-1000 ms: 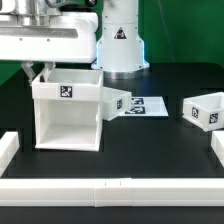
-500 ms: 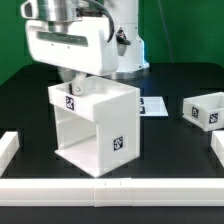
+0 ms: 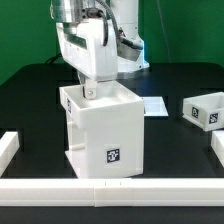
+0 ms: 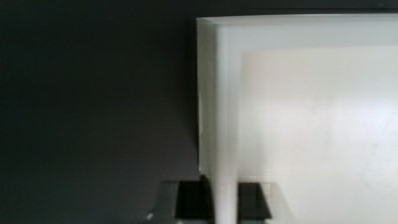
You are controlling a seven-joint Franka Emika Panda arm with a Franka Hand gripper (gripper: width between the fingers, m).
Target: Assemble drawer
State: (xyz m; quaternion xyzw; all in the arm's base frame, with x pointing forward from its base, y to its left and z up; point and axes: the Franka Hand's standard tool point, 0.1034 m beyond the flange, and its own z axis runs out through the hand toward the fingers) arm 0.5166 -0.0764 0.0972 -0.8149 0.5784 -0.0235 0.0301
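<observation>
Far left: one end of the low white rail (image 3: 8, 148) rises at the exterior view's left edge; the rail's long run lies along the near side of the scene.
Surface: black surface (image 3: 30, 110), green backdrop behind it.
Centre-left, arm: the white arm (image 3: 85, 45) reaches down from above onto the top of the drawer housing.
Gripper: the gripper (image 3: 88, 93) sits on the upper rim of the housing, at the side away from the exterior camera.
Fingers: narrow, clamped on one thin wall. In the wrist view a dark pad of the fingers (image 4: 185, 200) shows on each side of the white wall edge, with the wall between them.
Task's thing: the drawer housing (image 3: 105, 135) is at mid-scene, upright, with one vertical corner turned toward the camera. A square tag (image 3: 113, 155) is low on the face toward the exterior view's right. Cannot tell whether its base touches the surface.
Wrist view, housing: the wall (image 4: 285, 100) fills about the right half of the picture, bright and washed out.
Right of centre: a corner of the marker board (image 3: 155, 105) shows flat behind the housing.
Right: one small tray (image 3: 204, 110) stands well apart from the housing, tag facing front.
</observation>
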